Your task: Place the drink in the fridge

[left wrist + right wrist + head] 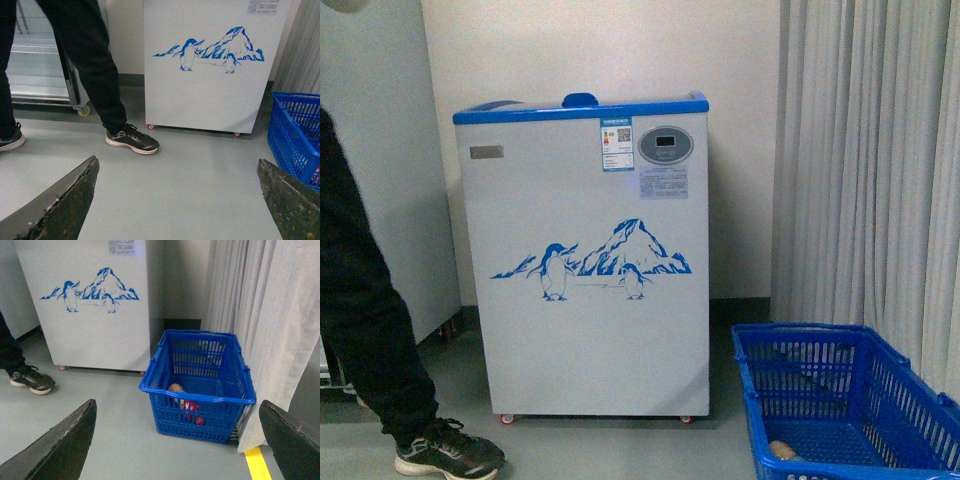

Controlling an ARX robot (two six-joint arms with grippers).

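The fridge (582,300) is a white chest cooler with a blue rim, a penguin-and-mountain decal and an oval grey display panel (665,145), standing against the far wall. Its top shows only edge-on. It also shows in the left wrist view (210,95) and the right wrist view (95,335). A drink bottle with a tan cap and a red label (189,409) lies in a blue mesh basket (200,398) on the floor to the fridge's right; its cap shows in the front view (782,450). My left gripper (177,161) is open and empty over bare floor. My right gripper (178,403) is open and empty, short of the basket.
A person in dark trousers and a black trainer (450,452) stands left of the fridge, also in the left wrist view (132,141). A grey curtain (870,160) hangs behind the basket (817,330). A wheeled metal rack (40,65) stands far left. Yellow floor tape (258,462) lies by the curtain.
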